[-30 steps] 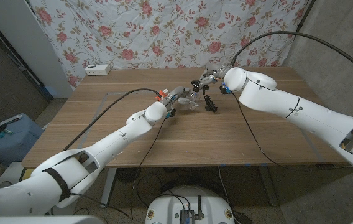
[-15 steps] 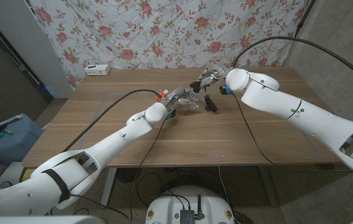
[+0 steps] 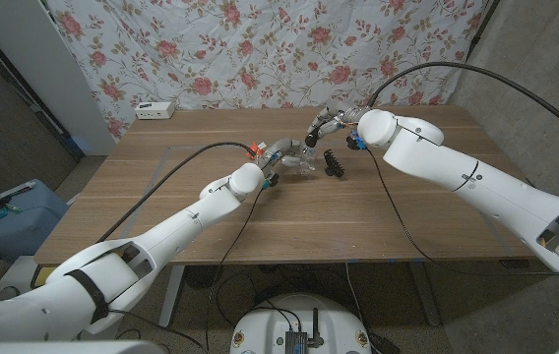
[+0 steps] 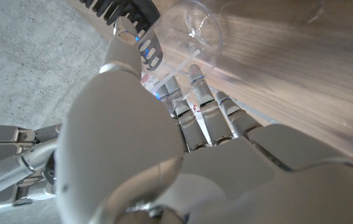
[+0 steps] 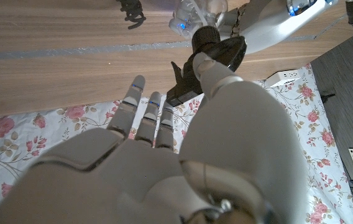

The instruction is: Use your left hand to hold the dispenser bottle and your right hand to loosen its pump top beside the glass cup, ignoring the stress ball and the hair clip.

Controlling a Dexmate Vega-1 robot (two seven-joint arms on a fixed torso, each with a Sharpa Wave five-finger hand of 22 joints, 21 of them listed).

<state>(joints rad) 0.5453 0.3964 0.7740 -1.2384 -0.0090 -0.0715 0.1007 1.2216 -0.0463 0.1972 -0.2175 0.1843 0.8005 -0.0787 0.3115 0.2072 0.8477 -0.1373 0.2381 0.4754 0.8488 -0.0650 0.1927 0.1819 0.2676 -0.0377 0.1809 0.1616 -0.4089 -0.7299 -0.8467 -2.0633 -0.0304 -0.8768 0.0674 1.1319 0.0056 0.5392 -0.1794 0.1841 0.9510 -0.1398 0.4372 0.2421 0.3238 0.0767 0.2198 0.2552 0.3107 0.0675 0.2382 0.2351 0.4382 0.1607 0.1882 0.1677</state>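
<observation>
Head view shows your right hand (image 3: 327,125) has drawn back a little over the dispenser bottle (image 3: 297,157) your left hand (image 3: 278,157) grasps mid-table, while right wrist view shows its thumb on the pump top (image 5: 217,46), fingers spread, so loosening continues

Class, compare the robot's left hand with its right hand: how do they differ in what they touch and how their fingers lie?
1. The left hand grips the clear body of the dispenser bottle. The right hand works the black pump top.
2. The left hand sits low by the table, the right hand above it.
3. The right hand's thumb is on the pump top with its other fingers stretched straight.

Both are grey and on the same bottle.
</observation>
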